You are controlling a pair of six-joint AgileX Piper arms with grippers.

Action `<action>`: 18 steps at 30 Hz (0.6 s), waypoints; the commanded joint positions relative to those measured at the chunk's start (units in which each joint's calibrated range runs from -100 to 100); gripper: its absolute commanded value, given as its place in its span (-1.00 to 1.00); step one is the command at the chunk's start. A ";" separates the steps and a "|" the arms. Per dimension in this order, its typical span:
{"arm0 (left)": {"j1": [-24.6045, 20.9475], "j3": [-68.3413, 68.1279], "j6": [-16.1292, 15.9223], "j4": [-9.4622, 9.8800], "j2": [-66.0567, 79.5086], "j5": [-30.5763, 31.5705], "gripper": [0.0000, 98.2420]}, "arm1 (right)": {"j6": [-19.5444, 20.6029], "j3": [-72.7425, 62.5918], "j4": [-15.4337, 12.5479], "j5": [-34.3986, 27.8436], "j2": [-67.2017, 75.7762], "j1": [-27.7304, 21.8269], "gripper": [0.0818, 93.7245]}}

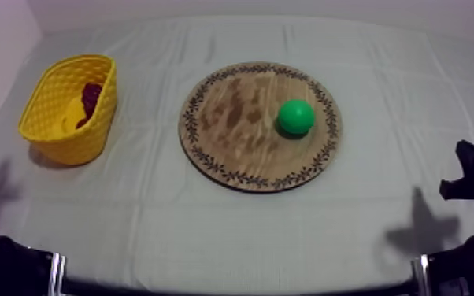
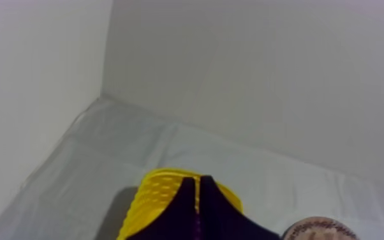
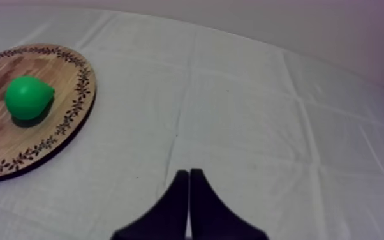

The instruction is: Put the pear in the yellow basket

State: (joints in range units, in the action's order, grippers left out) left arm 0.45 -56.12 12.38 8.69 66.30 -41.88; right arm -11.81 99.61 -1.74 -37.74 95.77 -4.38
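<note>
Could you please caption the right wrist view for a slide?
Right hand shut over the cloth; pear resting on the wooden board.

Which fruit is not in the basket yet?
The green pear. It sits on the wooden board; the dark fruit lies inside the yellow basket.

Pear alone on board, right part; open from above and every side. Bare surface between board and basket. Basket mouth open upward; dark red fruit lies inside, far end
</note>
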 commanded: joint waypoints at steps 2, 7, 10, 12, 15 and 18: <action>1.48 7.51 1.59 0.88 -5.52 -0.62 -1.00 | 0.01 0.05 0.01 0.00 -0.01 0.01 -0.99; 5.35 15.29 3.50 1.32 -11.82 -2.21 -1.00 | 0.01 0.05 0.01 0.00 -0.01 0.01 -0.99; 8.56 20.63 5.02 1.97 -15.70 -3.87 -1.00 | 0.01 0.05 0.01 0.00 -0.01 0.03 -0.99; 10.75 24.41 5.99 2.48 -18.39 -5.34 -1.00 | 0.01 0.05 0.01 0.00 -0.01 0.02 -0.99; 13.80 29.67 7.21 3.12 -22.35 -7.41 -1.00 | 0.01 0.05 0.01 0.00 -0.01 0.02 -0.99; 16.37 34.31 8.16 3.37 -26.19 -8.99 -1.00 | 0.01 0.05 0.01 0.00 -0.01 0.02 -0.99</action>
State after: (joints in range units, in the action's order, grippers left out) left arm 14.68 -25.81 20.14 12.02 42.51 -50.30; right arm -11.81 99.61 -1.74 -37.74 95.77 -4.34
